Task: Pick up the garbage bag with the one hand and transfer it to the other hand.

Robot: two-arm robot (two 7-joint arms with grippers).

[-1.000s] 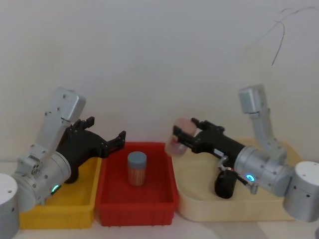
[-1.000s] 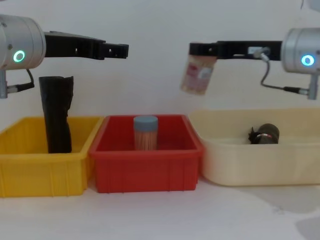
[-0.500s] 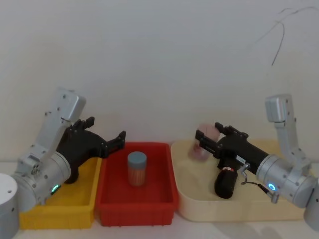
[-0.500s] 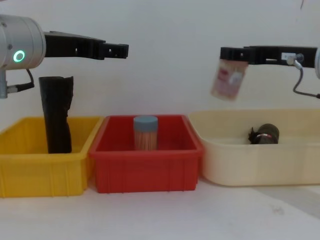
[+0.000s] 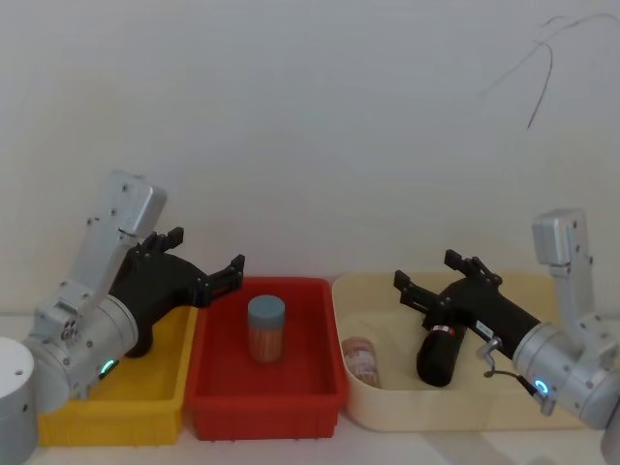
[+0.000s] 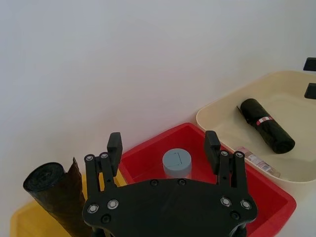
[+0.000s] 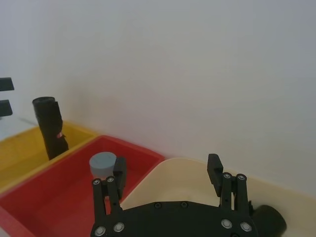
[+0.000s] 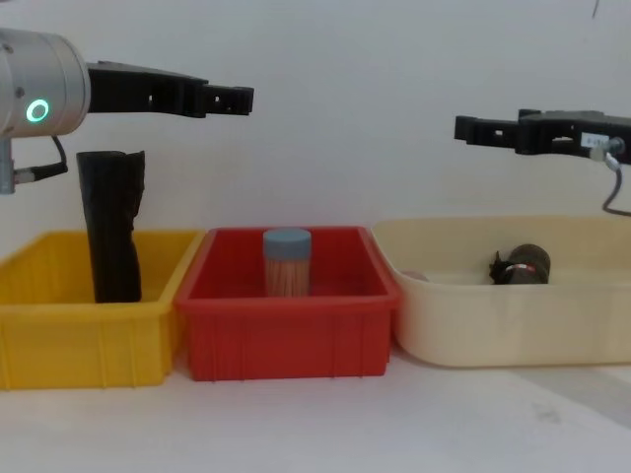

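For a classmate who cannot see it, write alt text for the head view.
Both hands hang open and empty: the left hand by the yellow bin, the right hand over the cream tray, where the garbage bag and a small jar lie. A capped jar stands in the red bin.

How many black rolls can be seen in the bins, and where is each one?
2. The garbage bag lies on its side in the cream bin. A taller black roll stands upright in the yellow bin.

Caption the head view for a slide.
Both grippers, left and right, hang open above the bins; the garbage bag lies untouched in the cream tub.
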